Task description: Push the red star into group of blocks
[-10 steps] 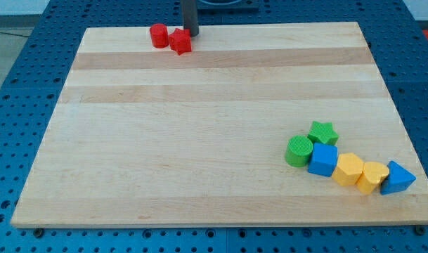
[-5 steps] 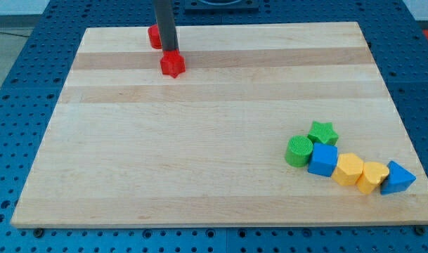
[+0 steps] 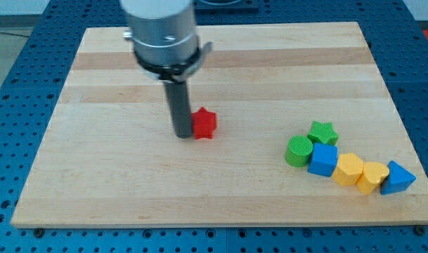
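Observation:
The red star [image 3: 204,124] lies near the middle of the wooden board [image 3: 115,183]. My tip [image 3: 183,135] stands right against the star's left side, touching it. The group of blocks sits at the view's lower right: a green cylinder [image 3: 299,151], a green star [image 3: 322,132], a blue cube [image 3: 323,160], a yellow hexagon [image 3: 349,169], a yellow heart [image 3: 372,176] and a blue triangle [image 3: 398,178]. The star is well to the left of the green cylinder and a little higher in the view. The red cylinder seen earlier is hidden behind the arm.
The arm's grey body [image 3: 161,31] covers the upper left part of the board. A blue perforated table [image 3: 10,98] surrounds the board on all sides.
My tip has swept down and to the right, pushing the red star from the board's top left to near its middle. The arm body has come into view. The group has not moved.

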